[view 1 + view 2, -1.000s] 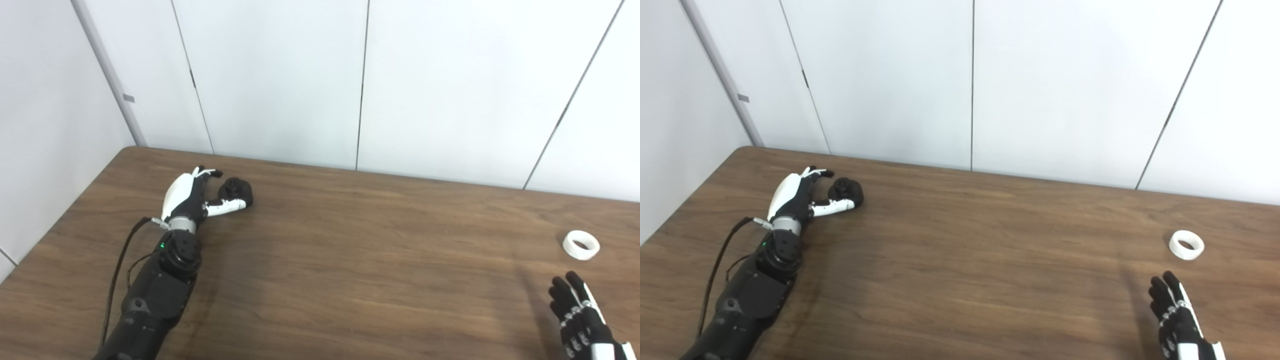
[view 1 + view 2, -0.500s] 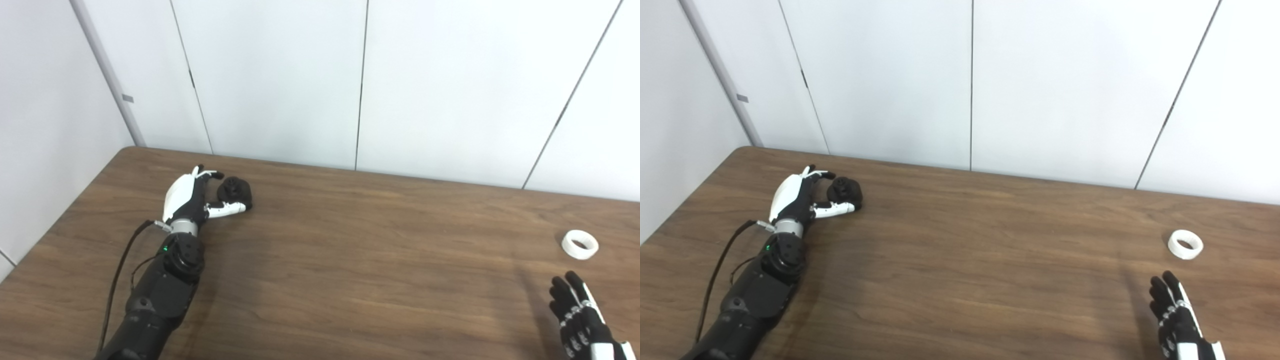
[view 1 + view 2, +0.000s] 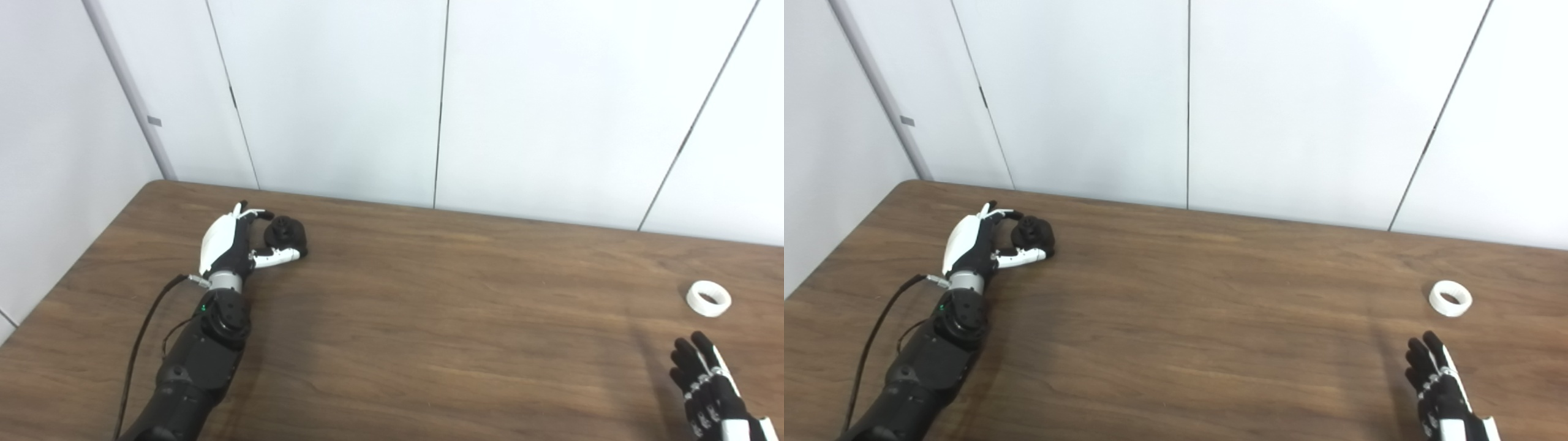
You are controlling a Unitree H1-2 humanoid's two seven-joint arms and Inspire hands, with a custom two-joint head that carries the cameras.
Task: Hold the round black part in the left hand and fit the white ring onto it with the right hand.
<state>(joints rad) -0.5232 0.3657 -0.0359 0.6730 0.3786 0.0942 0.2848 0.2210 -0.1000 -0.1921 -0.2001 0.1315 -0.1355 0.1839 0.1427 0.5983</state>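
While the left hand (image 3: 236, 248) curls its fingers and thumb around the round black part (image 3: 286, 232) near the tabletop's far left corner, the part sits on the wooden tabletop (image 3: 429, 318), and whether the grip has fully clamped cannot be told. The white ring (image 3: 708, 298) lies flat by the right edge, touched by nothing. The right hand (image 3: 707, 392) hovers at the near right corner just short of the ring, fingers spread apart and holding nothing.
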